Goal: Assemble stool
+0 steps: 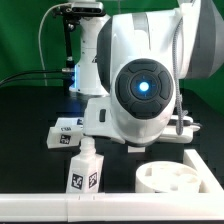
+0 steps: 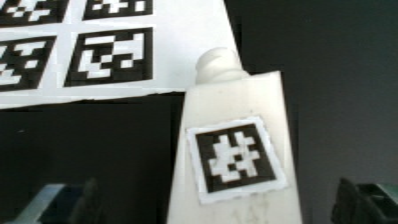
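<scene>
In the exterior view the white arm (image 1: 140, 85) fills the centre, its wrist bent down over the black table (image 1: 25, 115). Just below it, at about seven o'clock from the centre, a white stool leg (image 1: 85, 172) shows a square black-and-white tag (image 1: 82, 180) to the camera. This leg stands on end. A second leg (image 1: 67, 133) lies on the table at about eight o'clock, near the first but apart from it. The round seat (image 1: 178, 180), sockets up, rests at about five o'clock, inside the angle of the long white corner rail (image 1: 40, 207) that runs along the six o'clock edge. The wrist view looks down along the gripper (image 2: 214, 205). Its two dark fingers (image 2: 63, 200) are spread wide, one on each side of another tagged stool leg. Dark table shows between each finger and the leg, so nothing is pinched. The marker board (image 2: 89, 50) lies close by the leg's narrow end.
</scene>
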### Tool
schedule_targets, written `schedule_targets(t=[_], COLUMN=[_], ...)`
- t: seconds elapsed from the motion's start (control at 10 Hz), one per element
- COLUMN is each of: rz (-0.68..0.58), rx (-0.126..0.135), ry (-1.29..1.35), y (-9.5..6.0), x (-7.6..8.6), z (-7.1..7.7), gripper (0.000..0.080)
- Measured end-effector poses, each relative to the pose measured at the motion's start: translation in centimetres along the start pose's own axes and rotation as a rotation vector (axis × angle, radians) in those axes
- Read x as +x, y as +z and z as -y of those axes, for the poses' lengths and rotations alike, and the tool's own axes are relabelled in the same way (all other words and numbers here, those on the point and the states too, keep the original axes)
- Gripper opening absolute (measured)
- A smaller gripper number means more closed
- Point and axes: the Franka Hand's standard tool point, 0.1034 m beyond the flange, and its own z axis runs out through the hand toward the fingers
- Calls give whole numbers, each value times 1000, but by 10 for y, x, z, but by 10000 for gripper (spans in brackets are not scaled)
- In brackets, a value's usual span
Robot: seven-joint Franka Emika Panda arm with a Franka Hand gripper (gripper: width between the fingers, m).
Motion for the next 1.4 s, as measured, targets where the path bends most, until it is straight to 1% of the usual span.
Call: schedule_targets(t=[0.1,0.2,0.3,0.4,0.5,0.6,0.7,0.8,0.9,1.0,1.1,1.2,1.3,1.4], rz=[32,57,54,54,55,55,55,58,57,33,-74,-166,-217,-259], rx=[9,11,11,10,10,10,10,5,5,7,20,29,34,32], ry=[22,33,32,31,32,32,31,22,7,-6,-12,-11,-10,-15], y=[9,14,14,14,15,15,14,2,-23,-50,-64,-65,-63,-69], x=[0,1,1,1,1,1,1,-6,-16,-22,-14,-13,-16,-16], z=[2,0,1,1,1,1,1,3,7,11,16,17,17,20], gripper=[648,648,599,449,449,314,317,317,317,317,317,317,317,317])
